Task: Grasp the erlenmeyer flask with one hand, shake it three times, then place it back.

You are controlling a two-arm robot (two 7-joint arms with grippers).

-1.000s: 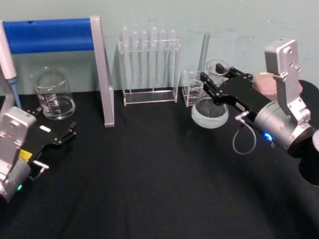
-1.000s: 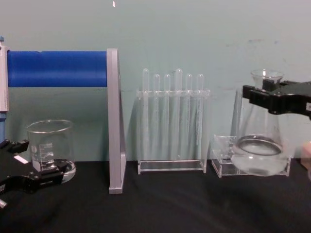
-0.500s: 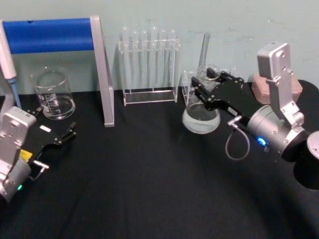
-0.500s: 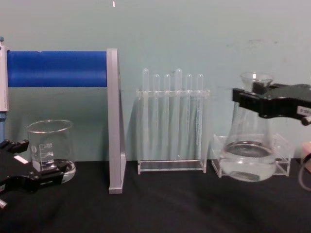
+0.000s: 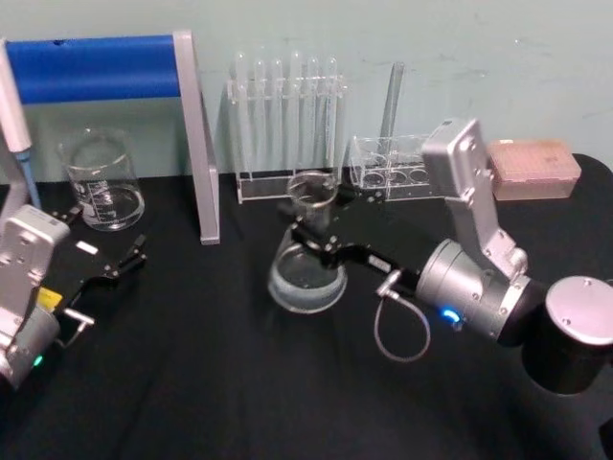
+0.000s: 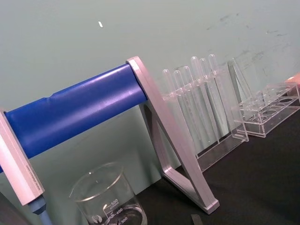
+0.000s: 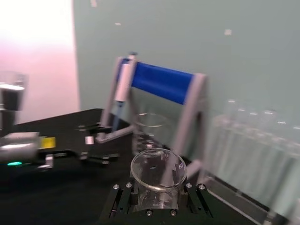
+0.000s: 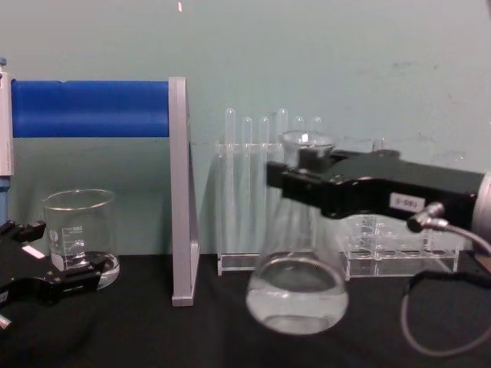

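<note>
Right gripper (image 5: 312, 233) reaches level over mid-table, jaws pinching the neck of the erlenmeyer flask (image 5: 306, 280), which hangs upright below them with liquid in its base | black cloth (image 5: 239, 383) beneath; test-tube rack (image 5: 287, 125) and teal wall behind | bare cloth in front and toward the left gripper (image 5: 105, 235), parked with fingers spread near the beaker (image 5: 101, 182)

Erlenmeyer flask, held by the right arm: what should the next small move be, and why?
Probably a short, gentle sideways swing as a shake. The right end effector is shut on the neck of the erlenmeyer flask, liquid pools in its base, and the test tube rack stands behind, so swing sideways, not backward. The left end effector lies open near the beaker.
</note>
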